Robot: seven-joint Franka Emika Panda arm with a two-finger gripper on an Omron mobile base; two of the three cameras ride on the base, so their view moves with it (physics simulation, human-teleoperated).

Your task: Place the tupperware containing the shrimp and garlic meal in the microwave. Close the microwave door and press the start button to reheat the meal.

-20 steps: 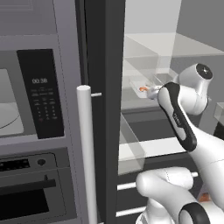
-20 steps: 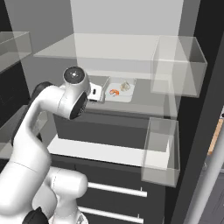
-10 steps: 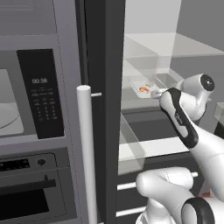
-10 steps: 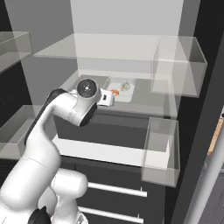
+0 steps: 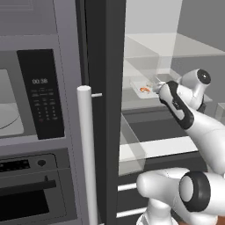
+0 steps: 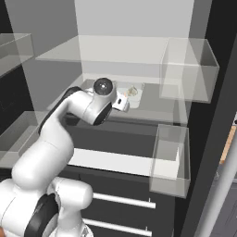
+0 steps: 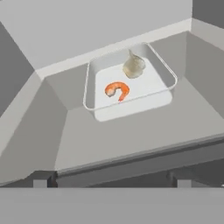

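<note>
Reaching into the open fridge, the tool [image 6: 124, 101] sits at the end of the glossy white arm, level with a middle shelf [image 7: 131, 131]. In the hand view only two small dark fingertip stubs show at the bottom edge, well apart from each other, with nothing between them; whether the jaws are fully released I cannot tell.

Just ahead of the tool lies a bare stretch of smooth, matte grey shelf with a darker front lip. Farther ahead, toward the back wall, rests the tupperware [image 7: 130, 83], a shallow clear rectangular tray with rounded corners and a thin raised rim, its floor showing pale white. It stands apart from the tool, untouched. Inside it, on the nearer side, lies the small curved orange shrimp [image 7: 117, 90]; beyond that, in the far part of the tray, sits the whitish, rounded garlic bulb [image 7: 133, 66] with a short pointed stem.

In the right base view, translucent boxy door bins [image 6: 188, 69] hang off to the tool's right, glassy and square-edged.

Well away to the tool's left, past the dark fridge wall and a tall white cylindrical handle [image 5: 87, 154], the left base view shows the grey microwave [image 5: 35, 94] with its pale cavity, round glass turntable [image 5: 8, 125] and tall black keypad panel [image 5: 40, 93].
</note>
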